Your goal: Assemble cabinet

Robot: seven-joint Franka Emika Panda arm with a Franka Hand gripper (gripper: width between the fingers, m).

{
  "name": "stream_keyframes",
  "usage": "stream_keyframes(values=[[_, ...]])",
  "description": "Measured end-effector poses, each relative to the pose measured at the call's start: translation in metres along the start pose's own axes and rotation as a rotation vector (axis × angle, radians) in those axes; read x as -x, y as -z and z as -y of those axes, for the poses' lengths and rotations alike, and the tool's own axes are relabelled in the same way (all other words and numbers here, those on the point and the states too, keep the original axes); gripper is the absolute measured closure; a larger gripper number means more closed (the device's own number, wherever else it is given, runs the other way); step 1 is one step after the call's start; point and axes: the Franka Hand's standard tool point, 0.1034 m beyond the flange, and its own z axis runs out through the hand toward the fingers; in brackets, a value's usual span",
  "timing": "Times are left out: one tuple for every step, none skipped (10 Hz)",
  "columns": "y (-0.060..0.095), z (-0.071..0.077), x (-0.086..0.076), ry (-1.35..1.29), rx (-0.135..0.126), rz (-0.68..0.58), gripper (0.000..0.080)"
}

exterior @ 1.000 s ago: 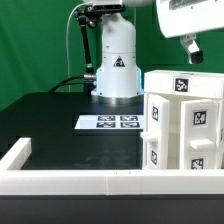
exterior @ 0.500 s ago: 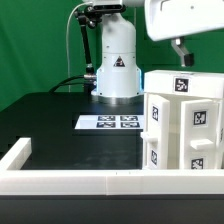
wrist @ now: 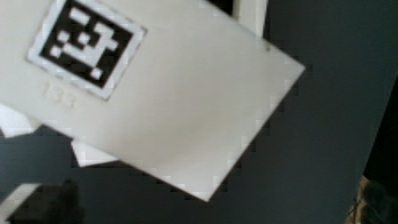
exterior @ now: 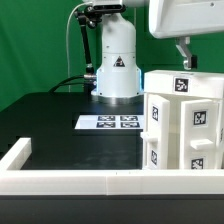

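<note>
Above cabinet (exterior: 183, 120) top edge, gripper (exterior: 184, 55) hovering apart

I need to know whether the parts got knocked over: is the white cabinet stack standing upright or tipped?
Upright. In the exterior view the cabinet stands square on the black table, its vertical edges plumb and tagged faces level.

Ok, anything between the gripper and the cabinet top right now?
No. In the exterior view only open air separates the gripper from the cabinet top below it.
</note>
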Motion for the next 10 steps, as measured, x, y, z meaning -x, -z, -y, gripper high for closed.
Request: stream_keyframes(values=[[0.0, -0.001, 0.0, 0.071, 0.001, 0.001, 0.0003], [-0.001, -0.002, 0.0, 0.136, 0.003, 0.002, 0.0003], [-0.001, -0.003, 0.0, 0.197, 0.006, 0.003, 0.0003], [-0.001, -0.005, 0.001, 0.267, 0.009, 0.006, 0.0003], [-0.001, -0.007, 0.002, 0.43, 0.008, 0.012, 0.0003], [-0.002, -0.006, 0.003, 0.535, 0.013, 0.017, 0.0003], [-0.003, -0.003, 0.004, 0.651, 0.027, 0.027, 0.0003], [-0.004, 0.002, 0.006, 0.719, 0.026, 0.033, 0.0003], [-0.006, 0.003, 0.008, 0.811, 0.03, 0.04, 0.0003], [-0.009, 0.002, 0.01, 0.855, 0.029, 0.043, 0.0003]])
